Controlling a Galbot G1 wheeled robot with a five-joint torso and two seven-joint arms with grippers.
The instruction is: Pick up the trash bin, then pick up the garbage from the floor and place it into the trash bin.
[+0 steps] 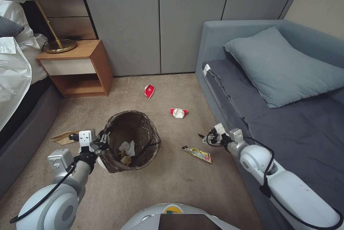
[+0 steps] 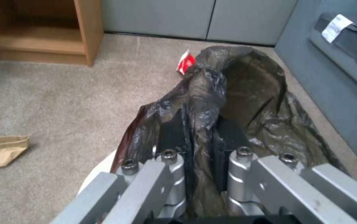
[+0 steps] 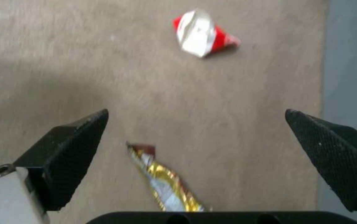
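Head view: the trash bin (image 1: pixel 130 142), a round pail lined with a dark brown bag, hangs tilted above the tan floor (image 1: pixel 172 183) between a bed at the left and a grey sofa (image 1: pixel 286 115) at the right. The left gripper (image 1: pixel 102 141) grips the near-left rim of the bin; in the left wrist view its two black fingers (image 2: pixel 174 130) stand narrow, pinching a fold of the bag liner (image 2: pixel 211 93) at the rim. Inside the bin lie a crumpled white tissue (image 1: pixel 127 147) and a small yellowish scrap just beside it. The right gripper (image 1: pixel 206 138) hangs above the floor close to the sofa's front edge, apart from the bin; in the right wrist view its jaws stand wide apart and hold nothing, with bare carpet between the fingertips (image 3: pixel 78 137). A gold-and-red wrapper (image 1: pixel 197 154) lies flat on the floor between the bin and the right gripper, below the gripper in the right wrist view (image 3: pixel 164 179). A crushed red-and-white cup (image 1: pixel 178 112) lies farther out on the carpet, and a second red-and-white cup (image 1: pixel 149 90) lies nearer the grey cabinet doors. A flat brown paper bag (image 1: pixel 64 137) lies on the floor left of the bin, near the left gripper. A wooden nightstand (image 1: pixel 77 68) carrying a lamp stands at the upper left.
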